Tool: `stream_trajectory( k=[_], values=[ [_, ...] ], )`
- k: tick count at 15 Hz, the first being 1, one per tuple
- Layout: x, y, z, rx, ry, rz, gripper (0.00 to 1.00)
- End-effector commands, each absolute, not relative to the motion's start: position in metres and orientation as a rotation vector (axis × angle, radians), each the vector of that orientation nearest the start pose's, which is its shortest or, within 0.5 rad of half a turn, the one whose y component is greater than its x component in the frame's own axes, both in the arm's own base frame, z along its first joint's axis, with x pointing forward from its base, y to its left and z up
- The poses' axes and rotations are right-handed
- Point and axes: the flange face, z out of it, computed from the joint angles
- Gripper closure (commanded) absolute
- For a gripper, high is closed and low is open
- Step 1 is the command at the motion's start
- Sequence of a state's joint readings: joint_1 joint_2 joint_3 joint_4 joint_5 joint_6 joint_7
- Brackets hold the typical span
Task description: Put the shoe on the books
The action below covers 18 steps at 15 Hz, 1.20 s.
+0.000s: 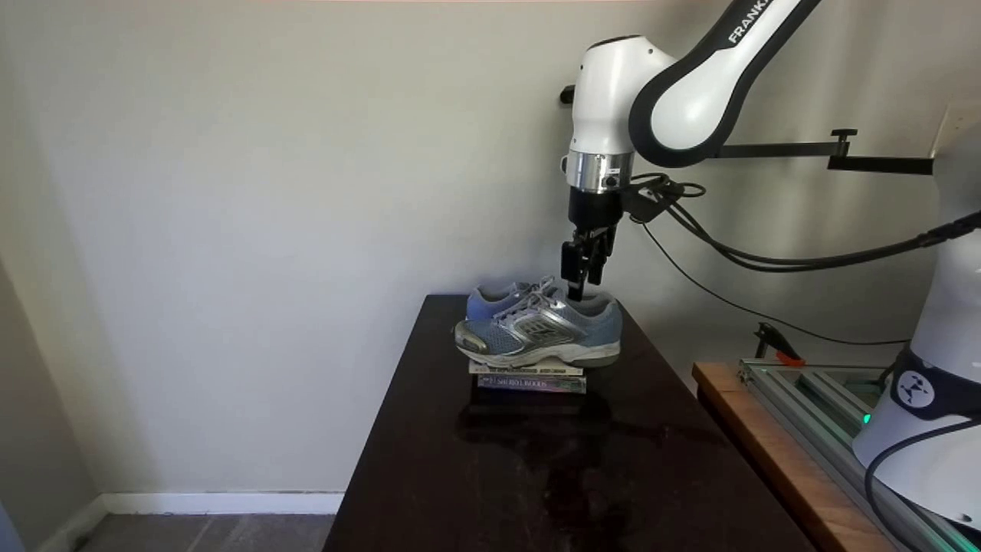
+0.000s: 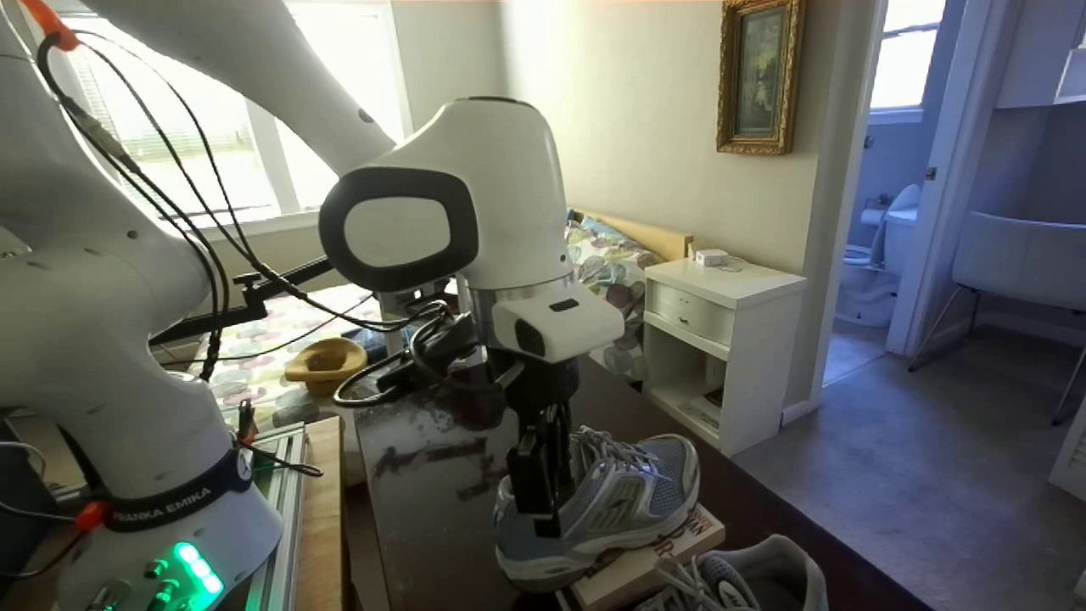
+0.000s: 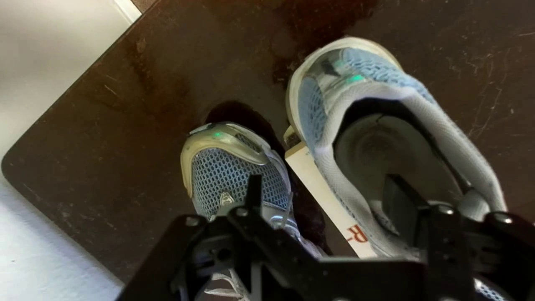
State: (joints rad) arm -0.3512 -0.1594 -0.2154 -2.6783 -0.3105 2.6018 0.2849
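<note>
Presently, the shoe [image 1: 529, 337] rests sole-down on the books [image 1: 533, 382], near the end edge of the tabletop [image 1: 552, 475] that faces the wall [image 1: 268, 192]. Orientation is crosswise: heel toward the long edge on the side of the robot base [image 1: 920, 445], toe toward the opposite long edge. The sole overhangs the stack at both ends, further at the heel. The upper book cover is pale with red lettering.

A second shoe [image 3: 234, 175] stands between the stack and the end edge, toe pointing the reverse way. In the wrist view, a rounded corner of the tabletop lies beyond it.

The end effector [image 3: 324, 182] points down at the heel opening. Its fingers [image 3: 399, 205] are spaced apart: one lines up with the opening, the other with the second shoe's forefoot, and one side of the collar shows between them. Whether either finger touches the shoe cannot be determined.

In an exterior view, a white nightstand [image 2: 764, 365] stands beyond the long edge opposite the robot base.
</note>
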Motion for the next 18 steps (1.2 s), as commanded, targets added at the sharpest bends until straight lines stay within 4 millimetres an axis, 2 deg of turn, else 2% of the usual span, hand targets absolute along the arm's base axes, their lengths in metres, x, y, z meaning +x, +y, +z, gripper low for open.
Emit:
stream_trajectory(
  k=[1,4,7,11,18],
  values=[
    [0.355,-0.205,0.318,-3.168,1.007,-0.179,0.0],
    [0.353,-0.188,0.336,-3.178,1.055,-0.19,0.0],
    [0.353,-0.169,0.353,-3.184,1.023,-0.192,0.0],
    [0.353,-0.156,0.378,-3.204,0.901,-0.158,0.0],
    [0.352,-0.14,0.409,-3.231,0.498,-0.132,0.0]
  ],
)
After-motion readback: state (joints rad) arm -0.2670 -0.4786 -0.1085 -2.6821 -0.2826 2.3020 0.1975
